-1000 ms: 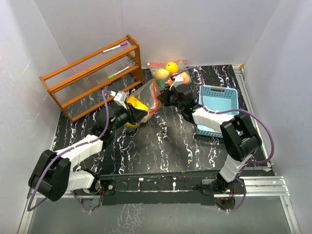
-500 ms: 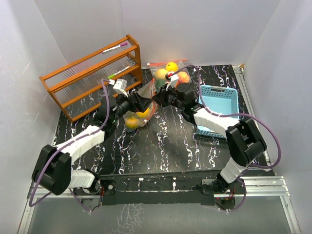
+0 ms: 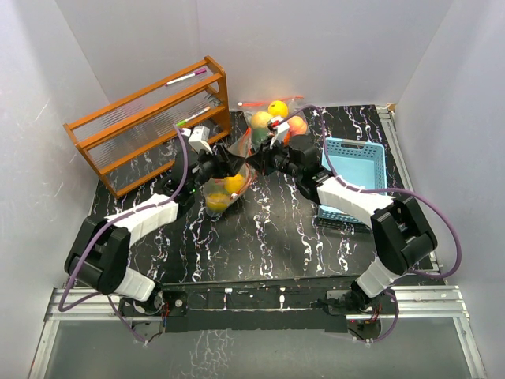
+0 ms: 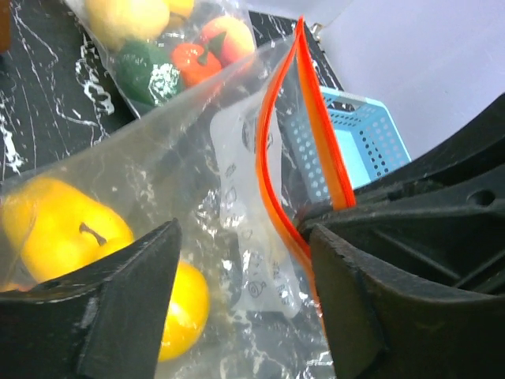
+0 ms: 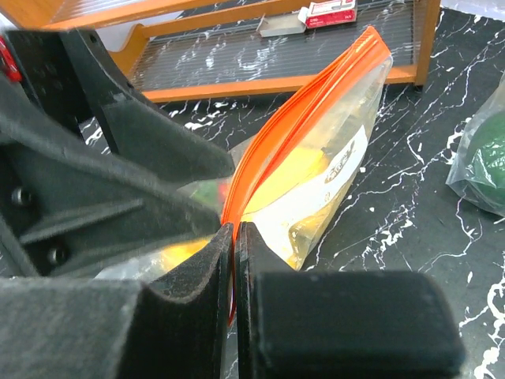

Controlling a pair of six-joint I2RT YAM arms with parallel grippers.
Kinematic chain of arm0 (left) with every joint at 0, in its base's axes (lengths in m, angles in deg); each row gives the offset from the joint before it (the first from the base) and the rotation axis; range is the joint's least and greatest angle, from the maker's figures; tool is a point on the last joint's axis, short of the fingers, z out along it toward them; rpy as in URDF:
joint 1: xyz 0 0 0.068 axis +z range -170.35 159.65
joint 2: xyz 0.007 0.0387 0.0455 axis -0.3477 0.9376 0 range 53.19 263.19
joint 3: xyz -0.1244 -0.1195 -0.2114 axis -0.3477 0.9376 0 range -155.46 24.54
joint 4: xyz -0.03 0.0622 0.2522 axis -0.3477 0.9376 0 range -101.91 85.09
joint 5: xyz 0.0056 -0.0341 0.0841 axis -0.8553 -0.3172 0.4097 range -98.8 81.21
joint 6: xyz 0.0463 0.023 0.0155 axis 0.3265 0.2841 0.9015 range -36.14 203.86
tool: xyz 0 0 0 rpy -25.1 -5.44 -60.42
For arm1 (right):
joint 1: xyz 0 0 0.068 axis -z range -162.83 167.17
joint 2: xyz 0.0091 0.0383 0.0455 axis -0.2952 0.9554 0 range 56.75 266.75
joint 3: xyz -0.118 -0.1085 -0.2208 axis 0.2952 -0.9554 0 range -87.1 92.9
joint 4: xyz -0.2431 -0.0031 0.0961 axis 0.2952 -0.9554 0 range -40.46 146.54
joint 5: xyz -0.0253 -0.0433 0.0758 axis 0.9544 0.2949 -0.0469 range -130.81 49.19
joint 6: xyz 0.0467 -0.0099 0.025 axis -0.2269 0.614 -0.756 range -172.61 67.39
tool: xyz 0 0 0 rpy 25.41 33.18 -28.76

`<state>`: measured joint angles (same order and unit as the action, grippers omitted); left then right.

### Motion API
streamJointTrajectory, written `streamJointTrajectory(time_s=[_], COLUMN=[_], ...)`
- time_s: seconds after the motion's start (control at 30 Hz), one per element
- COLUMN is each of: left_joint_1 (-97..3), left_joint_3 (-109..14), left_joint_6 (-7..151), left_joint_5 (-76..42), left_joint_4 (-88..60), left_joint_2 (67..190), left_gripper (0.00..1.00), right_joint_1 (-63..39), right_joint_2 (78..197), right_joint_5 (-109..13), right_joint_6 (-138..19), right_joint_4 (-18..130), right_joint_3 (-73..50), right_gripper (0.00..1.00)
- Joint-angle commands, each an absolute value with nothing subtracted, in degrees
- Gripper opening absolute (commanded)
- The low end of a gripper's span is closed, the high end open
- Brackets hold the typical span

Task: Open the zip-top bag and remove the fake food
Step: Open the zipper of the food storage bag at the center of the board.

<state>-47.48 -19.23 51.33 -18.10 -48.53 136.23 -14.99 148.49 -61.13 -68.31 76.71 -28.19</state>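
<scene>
Top view: we see the clear zip-top bag (image 3: 230, 175) held by its orange seal over the black marbled counter (image 3: 268, 229). The yellow plastic fake food (image 3: 223, 192) is inside, none removed. The blue basket (image 3: 357, 162) and wooden rack (image 3: 150, 118) flank it, with room in front.
Left wrist: the left gripper (image 4: 241, 237) has its fingers apart, astride the seal; we cannot tell if the seal is parted.
Right wrist: the right gripper (image 5: 234, 230) is clamped on the seal.

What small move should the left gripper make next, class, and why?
Probably shut the left gripper on the orange strip of the zip-top bag: its fingers stand open either side of it, the right gripper pinches that strip, and the fake food is inside.
</scene>
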Motion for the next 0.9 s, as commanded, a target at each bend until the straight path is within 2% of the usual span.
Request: streamJointTrajectory(time_s=[0.0,0.1,0.2,0.3,0.57,0.87], left_joint_1=[-47.50,-47.50,-47.50,-47.50,-47.50,-47.50], left_joint_3=[-23.66,-24.68,-26.06,-27.75,-29.79,-35.18], left_joint_6=[51.07,51.03,51.29,51.86,56.47,63.74], left_joint_5=[-16.24,-16.51,-16.70,-17.64,-16.19,-9.43], left_joint_4=[-49.53,-50.17,-50.24,-49.47,-43.44,-28.86], left_joint_2=[137.54,138.69,139.56,140.70,138.48,129.42], left_gripper=[0.57,0.44,0.19,0.01,0.00,0.00], right_joint_1=[-15.91,-15.90,-15.92,-15.92,-15.23,-8.37], right_joint_2=[144.74,144.35,143.91,143.38,142.44,145.90], right_joint_5=[-63.50,-63.75,-63.39,-62.86,-56.06,-53.39], right_joint_6=[-67.35,-66.83,-66.60,-66.51,-66.06,-64.04], right_joint_4=[80.21,79.78,79.44,79.27,75.83,69.31], right_joint_3=[-28.40,-28.91,-29.56,-30.20,-29.98,-27.63], right_gripper=[0.07,0.07,0.07,0.07,0.07,0.07])
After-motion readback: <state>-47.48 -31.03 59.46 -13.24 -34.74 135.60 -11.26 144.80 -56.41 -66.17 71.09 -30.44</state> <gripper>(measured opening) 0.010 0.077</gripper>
